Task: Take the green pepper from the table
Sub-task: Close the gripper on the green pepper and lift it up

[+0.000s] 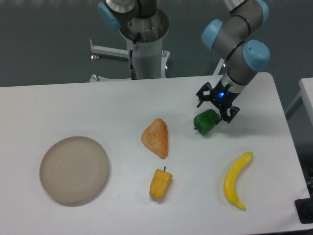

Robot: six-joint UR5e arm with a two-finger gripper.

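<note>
one white table [73,105] fills most of the frame, and everything else is laid out on it. the robot arm [239,44] is seen coming down from the upper right of the frame, with its base column standing at the upper centre behind the table's far edge. a round beige plate [74,169] is placed at the lower left. a yellow banana [236,180] is laid at the lower right, curved and well apart from the other items. a wedge of orange-crusted bread [156,137] is found at the centre, and just below it a yellow pepper [160,183] is set, near but not touching.

the gripper [215,108] is positioned right of centre, directly at the green pepper [206,122], which is seen resting on the table just below and to the left of it. the dark fingers are spread to either side of the pepper's upper right end, so the jaws are judged to be parted and not yet closed on it, though contact cannot be told for certain at this size.

the step in hand is judged to be the final approach to the grasp. for the next move, the lumpy, glossy body should be centred between the fingers, the jaws closed firmly without squeezing it sideways, and the pepper then lifted straight off the table.
</note>
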